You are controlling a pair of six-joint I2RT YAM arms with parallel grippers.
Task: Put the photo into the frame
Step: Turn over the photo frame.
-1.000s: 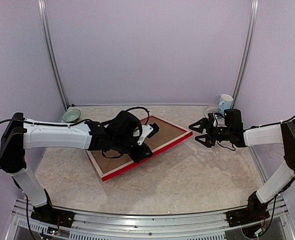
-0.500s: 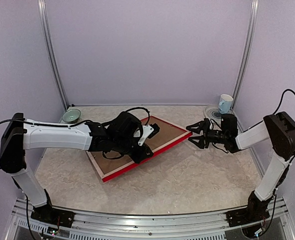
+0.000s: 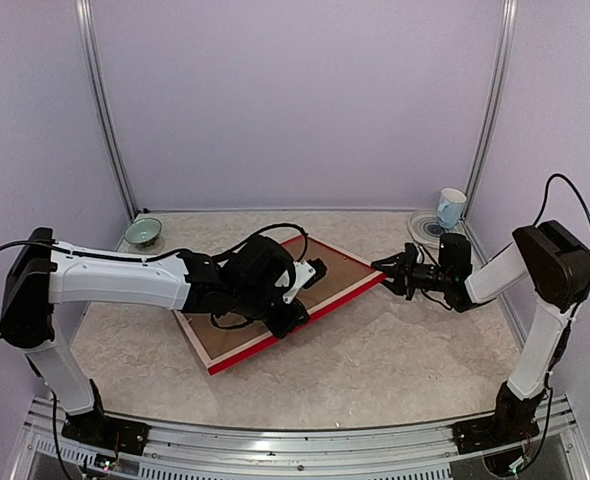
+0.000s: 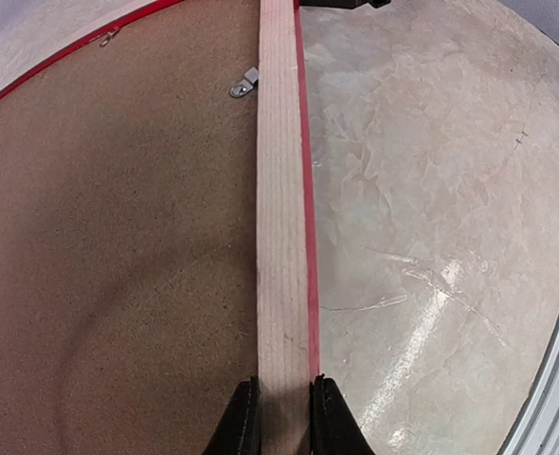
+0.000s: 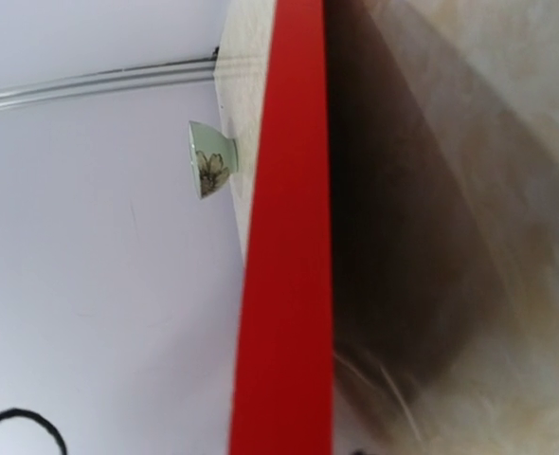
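Note:
The frame (image 3: pixel 327 299) is held back up above the middle of the table, its thin red edge toward me and a brown backing board (image 4: pixel 118 237) filling it. My left gripper (image 3: pixel 287 318) is shut on the frame's pale wood rail (image 4: pixel 284 237) along the near long side, one finger on each side of it. My right gripper (image 3: pixel 387 272) is at the frame's right corner. In the right wrist view the red edge (image 5: pixel 284 284) runs straight into the jaws, with shadow under it, and the fingers do not show. The photo is out of view.
A small green bowl (image 3: pixel 143 232) stands at the back left, also seen past the frame (image 5: pixel 210 171). A mug (image 3: pixel 451 207) on a saucer (image 3: pixel 422 228) stands at the back right. A metal clip (image 4: pixel 244 87) sits on the backing board. Purple walls enclose the table.
My right gripper has moved left from open air to the frame's right corner and its jaws have narrowed. The left arm and the frame have shifted slightly toward me and to the right.

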